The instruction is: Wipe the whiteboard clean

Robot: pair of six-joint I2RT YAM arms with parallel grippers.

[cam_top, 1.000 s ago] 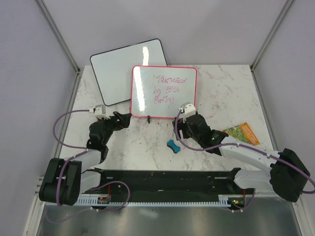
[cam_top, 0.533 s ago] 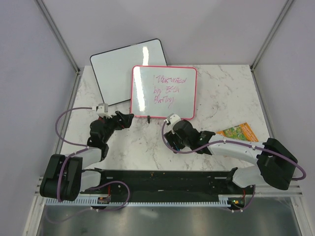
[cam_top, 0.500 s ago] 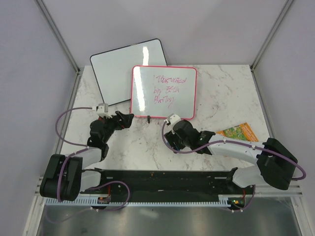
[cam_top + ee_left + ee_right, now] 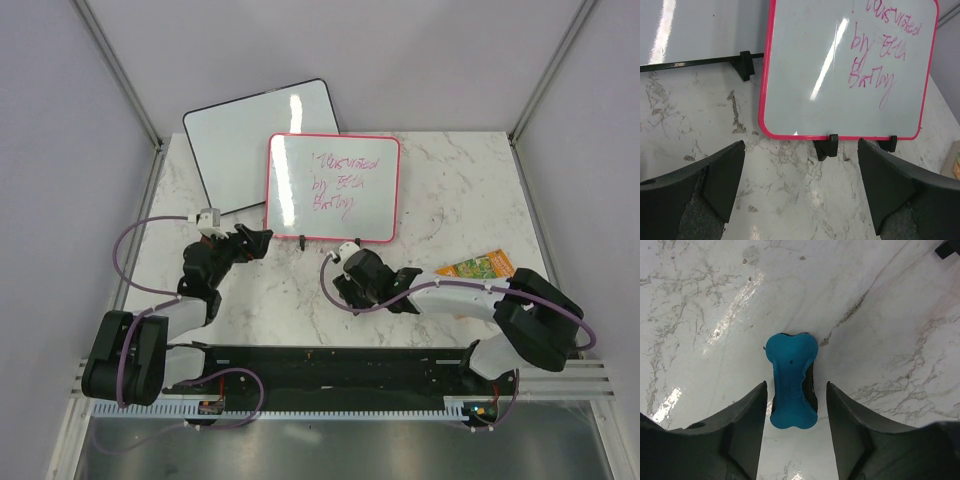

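change: right gripper (image 4: 797, 390) has swung left since a second ago and now sits low over the blue eraser (image 4: 790, 365), hiding it from above.
right gripper: fingers straddle eraser, narrowing, slim gaps both sides, not clamped.
left gripper (image 4: 801, 145): spread wide, empty, facing the whiteboard's lower edge.
whiteboard (image 4: 332, 188): upright on black feet, back middle of table (image 4: 450, 190), partly in front of the black-framed board (image 4: 245, 140).
writing (image 4: 880, 60): purple scrawl, three lines; only "by" is readable.

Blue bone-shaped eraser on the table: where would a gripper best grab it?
The eraser lies flat on the table, so probably come straight down from above and pinch its narrow waist. The flared ends should keep the grip from slipping lengthwise.
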